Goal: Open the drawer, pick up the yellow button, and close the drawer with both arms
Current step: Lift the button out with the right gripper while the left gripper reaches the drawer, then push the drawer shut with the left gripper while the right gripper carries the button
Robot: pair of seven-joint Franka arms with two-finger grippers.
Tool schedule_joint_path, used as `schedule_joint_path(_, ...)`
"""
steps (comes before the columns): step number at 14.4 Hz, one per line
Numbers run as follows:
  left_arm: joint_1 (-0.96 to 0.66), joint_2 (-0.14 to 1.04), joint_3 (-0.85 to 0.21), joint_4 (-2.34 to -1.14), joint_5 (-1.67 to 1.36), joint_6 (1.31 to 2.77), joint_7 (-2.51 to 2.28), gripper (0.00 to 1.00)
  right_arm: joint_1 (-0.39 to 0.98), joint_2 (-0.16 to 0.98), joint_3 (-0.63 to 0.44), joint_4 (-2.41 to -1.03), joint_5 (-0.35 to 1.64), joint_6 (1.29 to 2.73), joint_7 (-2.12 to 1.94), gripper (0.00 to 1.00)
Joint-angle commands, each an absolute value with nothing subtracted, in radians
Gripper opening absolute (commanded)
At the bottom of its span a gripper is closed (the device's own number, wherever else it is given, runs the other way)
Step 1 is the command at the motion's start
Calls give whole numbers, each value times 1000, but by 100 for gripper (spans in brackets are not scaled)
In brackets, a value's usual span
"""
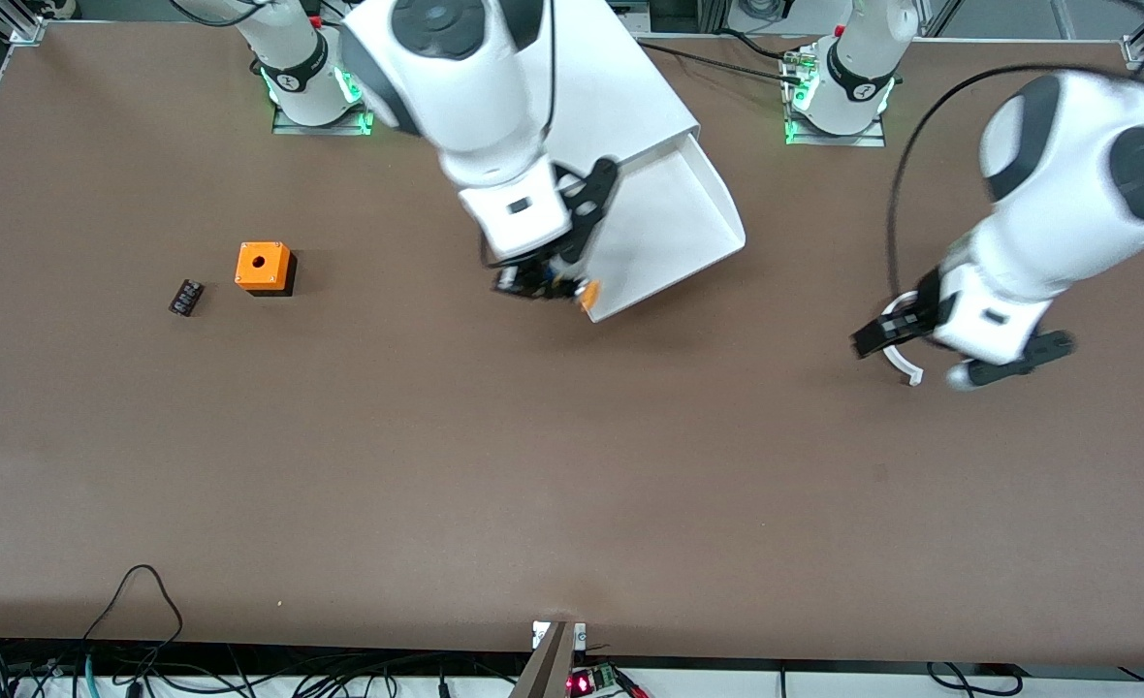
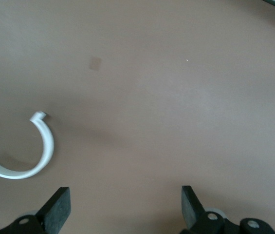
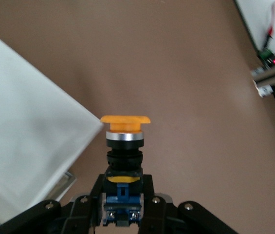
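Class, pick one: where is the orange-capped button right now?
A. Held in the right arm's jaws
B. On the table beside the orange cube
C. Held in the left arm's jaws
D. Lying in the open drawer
A: the right gripper clamps the button by its blue base, beside the open drawer.

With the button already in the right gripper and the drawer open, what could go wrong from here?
The right gripper pinches only the lower body of the button, so it may tilt or slip in transit. The drawer stands pulled out beside that gripper, which might clip its corner. The open left gripper hangs over the table near a white curved piece, which it may nudge when moving to close the drawer.
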State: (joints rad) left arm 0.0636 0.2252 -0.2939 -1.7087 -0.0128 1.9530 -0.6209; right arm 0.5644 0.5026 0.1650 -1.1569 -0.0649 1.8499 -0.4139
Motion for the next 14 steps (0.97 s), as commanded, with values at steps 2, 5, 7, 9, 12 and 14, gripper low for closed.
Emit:
schedule_joint_path(2, -24, 273, -296, -1798, 12, 2132, -817, 100, 480, 436, 124, -1271, -75, 1845, -310, 21)
schedule_joint_path(5, -96, 305, -296, -1824, 12, 2178, -958, 100, 378, 434, 120, -1341, -69, 1888, -171, 21)
schedule_joint_path(7, -129, 310, -301, -1844, 11, 2183, -1005, 100, 322, 433, 120, -1393, -60, 1943, -88, 21)
schedule_joint_path(9, -135, 304, -334, -1882, 2, 2203, -1006, 100, 278, 422, 120, -1431, -51, 1925, -46, 21)
schedule_joint_path(12, -135, 284, -399, -1945, 2, 2206, -1006, 100, 165, 396, 120, -1523, -61, 1910, -64, 21)
schedule_joint_path(14, -133, 262, -437, -1983, 2, 2200, -999, 100, 97, 393, 120, -1589, -64, 1908, -124, 21)
